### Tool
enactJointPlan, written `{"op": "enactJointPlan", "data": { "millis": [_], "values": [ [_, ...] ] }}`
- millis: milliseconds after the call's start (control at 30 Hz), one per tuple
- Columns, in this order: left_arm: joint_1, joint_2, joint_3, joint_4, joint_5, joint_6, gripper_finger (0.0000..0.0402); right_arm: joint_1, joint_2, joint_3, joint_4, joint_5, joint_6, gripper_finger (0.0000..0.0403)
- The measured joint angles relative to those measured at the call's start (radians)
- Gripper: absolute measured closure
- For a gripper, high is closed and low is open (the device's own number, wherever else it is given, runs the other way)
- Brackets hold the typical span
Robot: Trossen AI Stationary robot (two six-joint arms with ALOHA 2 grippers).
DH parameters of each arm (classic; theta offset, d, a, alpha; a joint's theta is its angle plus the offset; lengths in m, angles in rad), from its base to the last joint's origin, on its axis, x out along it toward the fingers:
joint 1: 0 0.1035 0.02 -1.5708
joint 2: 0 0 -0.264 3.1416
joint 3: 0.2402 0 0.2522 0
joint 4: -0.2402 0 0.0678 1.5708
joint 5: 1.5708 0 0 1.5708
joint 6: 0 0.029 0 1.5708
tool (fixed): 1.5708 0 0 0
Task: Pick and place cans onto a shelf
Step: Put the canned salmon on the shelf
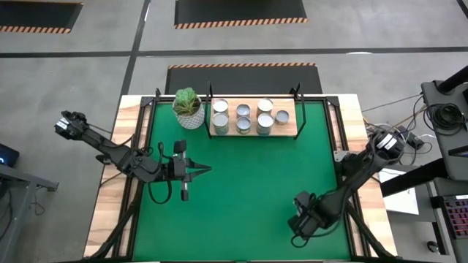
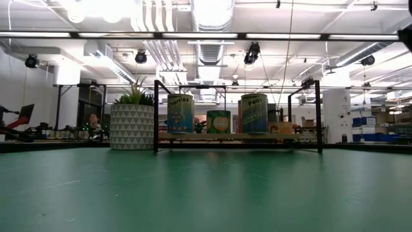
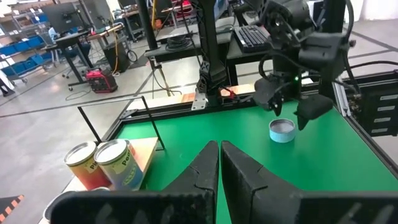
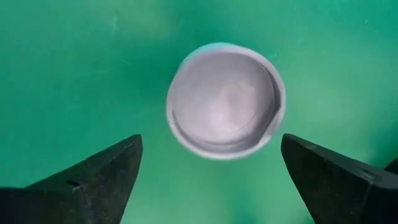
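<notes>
high view: the shelf [image 1: 254,132] stands at the far edge of the green mat [image 1: 241,197] on the desk [image 1: 110,212], beside a white pot with a green plant [image 1: 189,108]. seven cans [image 1: 243,118] sit on the shelf board in two rows. the left gripper [image 1: 207,169] lies over the left middle of the mat, its jaws pressed together and holding nothing. the right gripper [image 1: 298,223] hangs over the near right part of the mat.

right wrist view: a single can [image 4: 225,100] stands upright on the mat, seen from straight above, its silver top lying between the two fingers [image 4: 87,177]; the jaws are spread wide and do not touch it.

left wrist view: the same can [image 3: 282,130] rests on the mat directly below the right gripper [image 3: 287,111], well apart from the shelf.

low view: tall cans stand upright on the shelf [image 2: 238,136], the pot [image 2: 132,126] just beside it.
</notes>
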Motion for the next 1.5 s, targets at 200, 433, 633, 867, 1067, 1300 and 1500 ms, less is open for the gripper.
{"op": "enactJointPlan", "data": {
  "millis": [200, 433, 633, 867, 1067, 1300, 1500],
  "values": [
    [0.000, 0.000, -0.001, 0.000, 0.000, 0.004, 0.0402, 0.000, 0.058, 0.000, 0.000, 0.011, -0.032, 0.0029],
    [0.000, 0.000, -0.001, 0.000, 0.000, 0.004, 0.0402, -0.001, 0.103, -0.001, 0.004, 0.010, -0.062, 0.0057],
    [0.000, 0.000, -0.001, 0.000, 0.000, 0.004, 0.0402, -0.009, 0.096, -0.001, 0.002, 0.009, -0.110, 0.0125],
    [0.000, 0.000, -0.002, 0.000, 0.000, 0.004, 0.0402, -0.064, 0.083, 0.054, -0.072, 0.009, -0.256, 0.0142],
    [0.000, 0.000, -0.002, 0.000, 0.000, 0.004, 0.0402, -0.192, 0.077, 0.196, -0.258, 0.110, -0.513, 0.0126],
    [0.000, 0.000, -0.001, 0.000, 0.000, 0.004, 0.0402, -0.390, 0.075, 0.311, -0.408, 0.227, -1.193, 0.0128],
    [0.000, 0.000, -0.001, 0.000, 0.000, 0.003, 0.0402, -0.616, 0.058, 0.281, -0.414, 0.273, -1.597, 0.0129]
  ]
}}
